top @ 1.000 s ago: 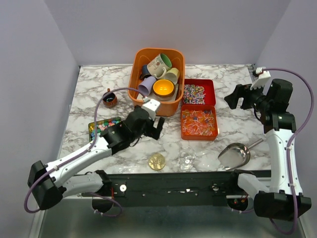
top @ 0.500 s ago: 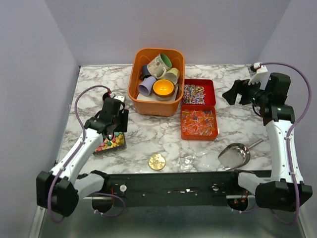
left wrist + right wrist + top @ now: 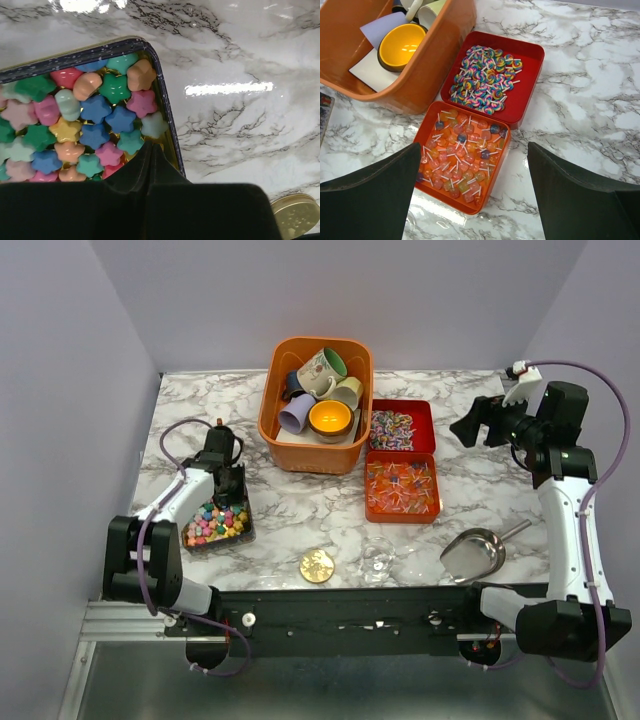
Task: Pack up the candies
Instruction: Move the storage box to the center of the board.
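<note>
**Candies in trays and a tin; left jaws shut, right jaws wide**

The multicolour swirl lollipops [image 3: 487,80] fill a red square plastic tray [image 3: 527,95]. The orange-red lollipops with pale sticks [image 3: 462,157] lie in an orange square tray [image 3: 496,170] touching its near side. Both trays sit right of centre on the white marbled desk [image 3: 480,490]. Pastel star-shaped sweets [image 3: 100,115] crowd a dark rectangular tin [image 3: 75,57] at the left.

My left jaws are pressed together with nothing seen between them, tips over the stars just inside the tin's wall. My right jaws stand wide and empty, raised to the right of the trays.

An orange plastic bin [image 3: 445,45] of ceramic mugs [image 3: 322,368] stands just left of the trays. A round gold lid [image 3: 317,565] and a steel scoop [image 3: 475,552] lie near the front edge.
</note>
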Tool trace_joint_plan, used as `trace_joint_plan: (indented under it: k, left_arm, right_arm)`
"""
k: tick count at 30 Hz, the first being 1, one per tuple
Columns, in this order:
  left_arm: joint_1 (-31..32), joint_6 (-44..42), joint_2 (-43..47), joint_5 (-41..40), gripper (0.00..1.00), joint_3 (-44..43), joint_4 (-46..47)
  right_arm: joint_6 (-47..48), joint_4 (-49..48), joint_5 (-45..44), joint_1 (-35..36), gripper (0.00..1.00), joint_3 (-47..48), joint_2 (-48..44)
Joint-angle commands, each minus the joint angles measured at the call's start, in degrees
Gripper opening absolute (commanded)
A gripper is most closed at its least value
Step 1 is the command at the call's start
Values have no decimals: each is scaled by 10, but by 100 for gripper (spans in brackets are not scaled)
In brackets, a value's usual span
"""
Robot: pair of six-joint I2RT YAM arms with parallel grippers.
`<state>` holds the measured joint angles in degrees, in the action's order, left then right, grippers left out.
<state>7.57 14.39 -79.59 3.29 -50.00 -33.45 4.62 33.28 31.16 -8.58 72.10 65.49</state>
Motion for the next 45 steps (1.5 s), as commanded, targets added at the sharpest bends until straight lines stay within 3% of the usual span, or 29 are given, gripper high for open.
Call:
trace_joint_plan:
  k: [1,8,18,26,34,45]
  left_arm:
    - [2,0,-43,63,6,5,40]
    - [67,24,-61,92,5,7,80]
    - [178,71,-84,40,6,-14,127]
    - [246,87,-55,-14,6,33,298]
    - [316,73,-144,-28,6,-30,361]
    - [366,42,-255,-45,7,-156,385]
  right_arm:
    - [15,6,-8,3,93,-10,-5]
    - [18,0,-20,3,93,-21,-11]
    - [28,5,-26,3,93,-30,-21]
    - [38,14,-36,3,93,-54,-48]
    - [36,14,-36,3,93,-71,-63]
    - [57,28,-44,3,93,-101,-87]
